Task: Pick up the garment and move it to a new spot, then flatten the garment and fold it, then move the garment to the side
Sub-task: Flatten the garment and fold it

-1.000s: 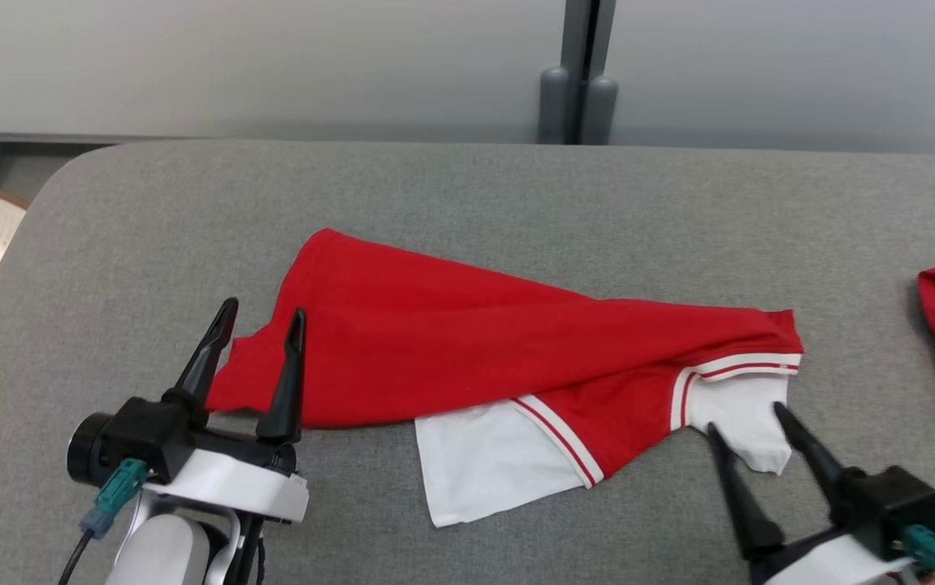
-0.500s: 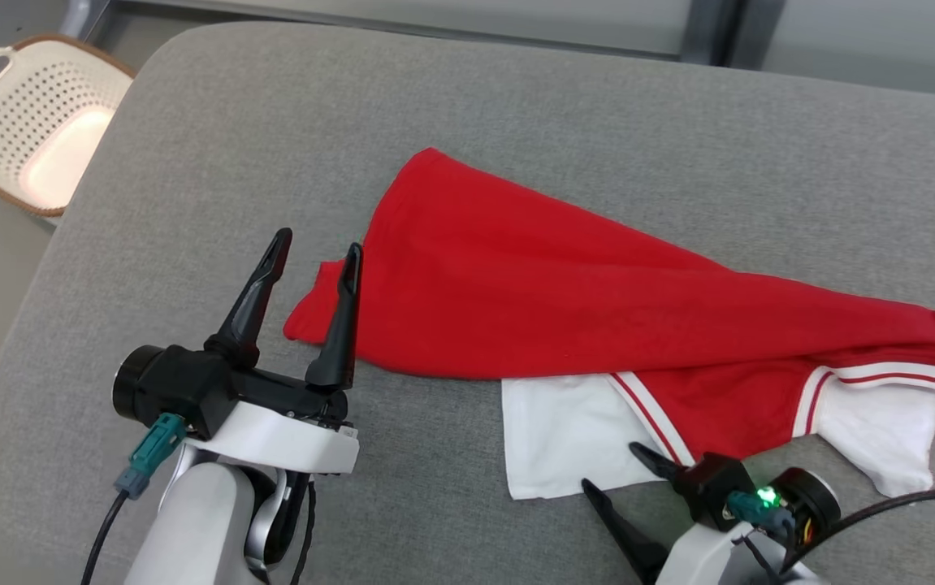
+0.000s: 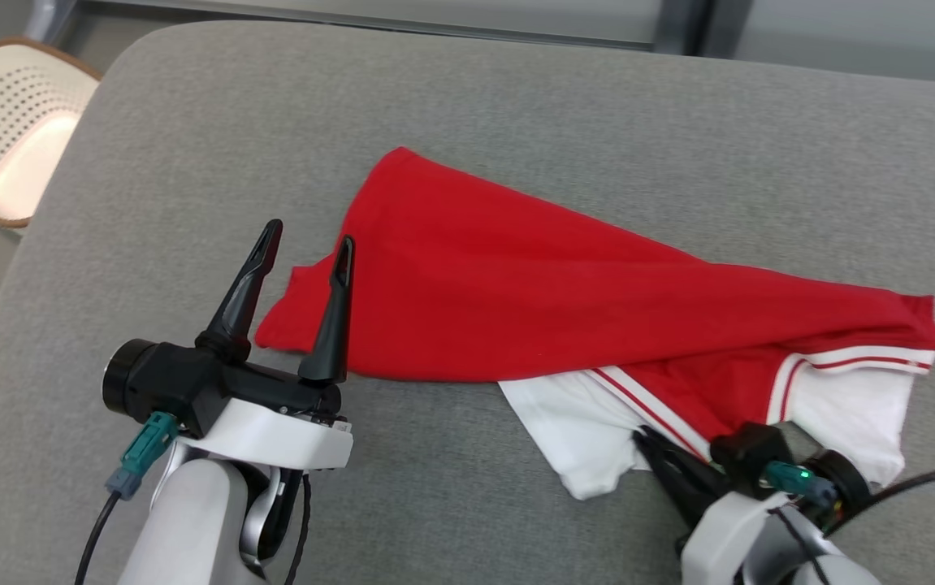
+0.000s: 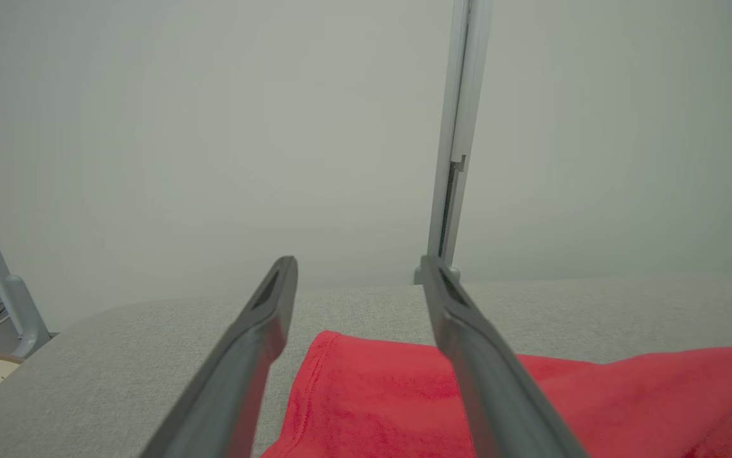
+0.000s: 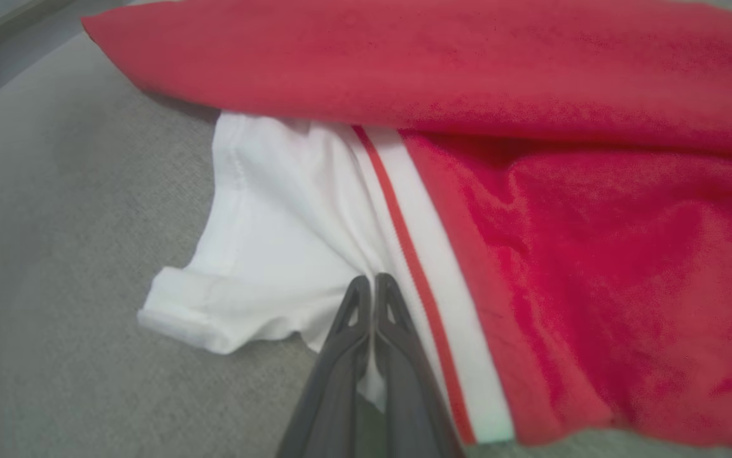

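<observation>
Red cloth with white, red-striped sleeves, the garment [image 3: 564, 301] lies rumpled and half doubled over itself near the middle of the grey padded surface [image 3: 516, 122]; its near white sleeve [image 3: 589, 431] is puckered where the right gripper [image 5: 372, 280] has its fingers pressed together on a pinch of the fabric; the left gripper [image 3: 309, 236] hangs with its fingers spread wide just above the garment's left corner, holding nothing. By my reading the first step is only starting: one side is gripped, the garment is not lifted, and moving, flattening, folding and setting aside all remain; a pale perforated basket [image 3: 4, 138] stands off the surface's far left corner.
</observation>
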Robot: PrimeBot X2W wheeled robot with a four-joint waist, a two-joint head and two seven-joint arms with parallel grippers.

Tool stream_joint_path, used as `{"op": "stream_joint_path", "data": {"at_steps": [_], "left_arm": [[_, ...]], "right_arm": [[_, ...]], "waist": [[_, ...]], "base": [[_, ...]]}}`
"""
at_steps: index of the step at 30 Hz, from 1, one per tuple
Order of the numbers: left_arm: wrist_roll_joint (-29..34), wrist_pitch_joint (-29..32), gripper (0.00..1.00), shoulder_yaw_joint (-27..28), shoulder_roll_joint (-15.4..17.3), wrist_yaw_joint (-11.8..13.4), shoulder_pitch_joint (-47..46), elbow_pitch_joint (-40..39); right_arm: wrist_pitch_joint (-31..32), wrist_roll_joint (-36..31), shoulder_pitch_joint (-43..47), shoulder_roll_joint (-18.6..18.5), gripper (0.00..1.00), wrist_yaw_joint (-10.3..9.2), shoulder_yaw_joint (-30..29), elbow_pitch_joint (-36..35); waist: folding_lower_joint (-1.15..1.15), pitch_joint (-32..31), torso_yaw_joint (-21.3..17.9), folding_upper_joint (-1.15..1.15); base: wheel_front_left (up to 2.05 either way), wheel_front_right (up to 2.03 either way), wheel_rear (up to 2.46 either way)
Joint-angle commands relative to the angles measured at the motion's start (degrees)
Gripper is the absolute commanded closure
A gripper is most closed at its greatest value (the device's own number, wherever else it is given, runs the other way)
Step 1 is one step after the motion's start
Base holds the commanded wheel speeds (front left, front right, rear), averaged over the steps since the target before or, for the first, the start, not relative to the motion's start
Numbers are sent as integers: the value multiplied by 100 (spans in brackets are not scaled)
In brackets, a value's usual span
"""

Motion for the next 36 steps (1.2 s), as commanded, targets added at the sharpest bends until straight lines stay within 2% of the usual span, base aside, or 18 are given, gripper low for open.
{"op": "stream_joint_path", "data": {"at_steps": [1, 12, 18, 21, 22, 23, 24, 30, 36], "left_arm": [[61, -8, 0, 35, 38, -24, 8, -17], [221, -8, 0, 184, 134, -69, 30, -45], [241, -8, 0, 245, 177, -79, -9, -63], [254, -8, 0, 282, 188, -72, 40, -50], [251, -8, 0, 299, 190, -66, 66, -41], [250, -8, 0, 315, 192, -62, 91, -37], [253, -8, 0, 333, 201, -60, 113, -40], [249, -8, 0, 499, 250, 42, 398, -68], [273, -8, 0, 563, 260, 105, 717, -104]], "right_arm": [[-14, 3, 169, -115, 100, -30, -144, 3], [71, -89, 1331, -106, 100, -23, -1749, -1076], [106, -87, 1738, 17, 100, -23, -2642, -1273], [50, 17, 1760, 115, 100, -23, -2795, -1237], [-21, 38, 1729, 139, 77, -23, -2839, -1252], [-99, 118, 1701, 188, 29, -23, -2846, -1278], [-186, 148, 1685, 227, 0, -23, -2850, -1326], [-925, 178, 1647, 338, 0, -22, -2872, -1973], [-1200, -142, 1575, 420, 0, -22, -2948, -2492]], "waist": [[0, -45, -170, 0], [0, -131, -947, 0], [0, -90, -1096, 0], [0, -71, -1158, 0], [0, -69, -1178, 0], [0, -77, -1197, 0], [0, -89, -1214, 0], [0, -289, -1317, 0], [0, -578, -1337, 0]], "base": [[0, 0, 0], [0, 0, 0], [0, 0, 0], [0, 0, 0], [0, 0, 0], [0, 0, 0], [0, 0, 0], [0, 0, 0], [0, 0, 0]]}}
